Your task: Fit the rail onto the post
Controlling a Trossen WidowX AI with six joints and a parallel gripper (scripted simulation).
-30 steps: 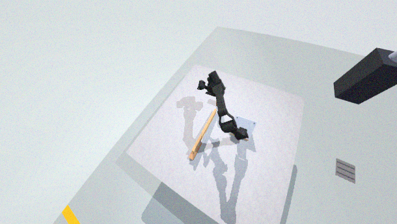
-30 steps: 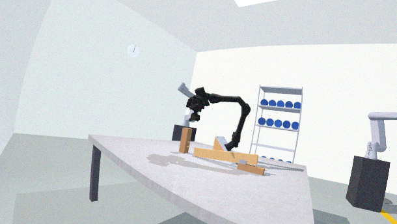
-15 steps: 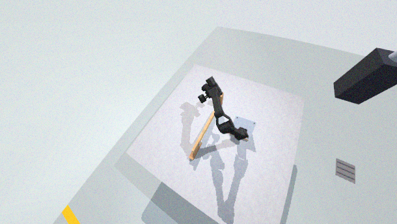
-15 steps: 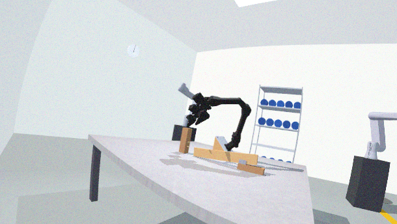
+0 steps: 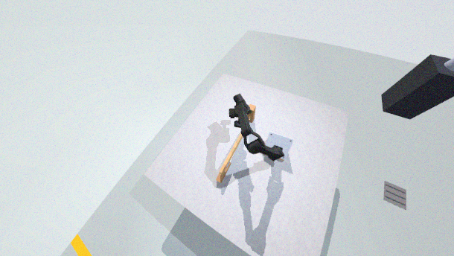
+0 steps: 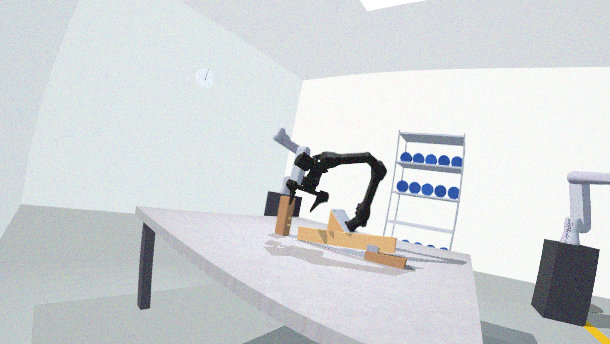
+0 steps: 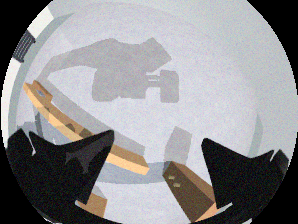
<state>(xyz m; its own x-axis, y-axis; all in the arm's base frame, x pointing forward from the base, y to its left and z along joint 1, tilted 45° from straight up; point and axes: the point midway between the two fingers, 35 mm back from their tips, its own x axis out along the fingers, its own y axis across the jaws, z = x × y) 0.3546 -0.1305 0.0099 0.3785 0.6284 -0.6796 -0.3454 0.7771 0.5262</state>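
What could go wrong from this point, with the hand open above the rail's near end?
1. The open hand hangs close beside the post; coming down, a finger might strike the post instead of straddling the rail.
2. The rail's near end is not on the pegs yet; a tilted lift may jam them at the holes.
3. Lifting the near end could pull the far end from the bracket on the footboard block.

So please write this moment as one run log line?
gripper: open, empty | position: above post | rail: untouched, not yet on pegs
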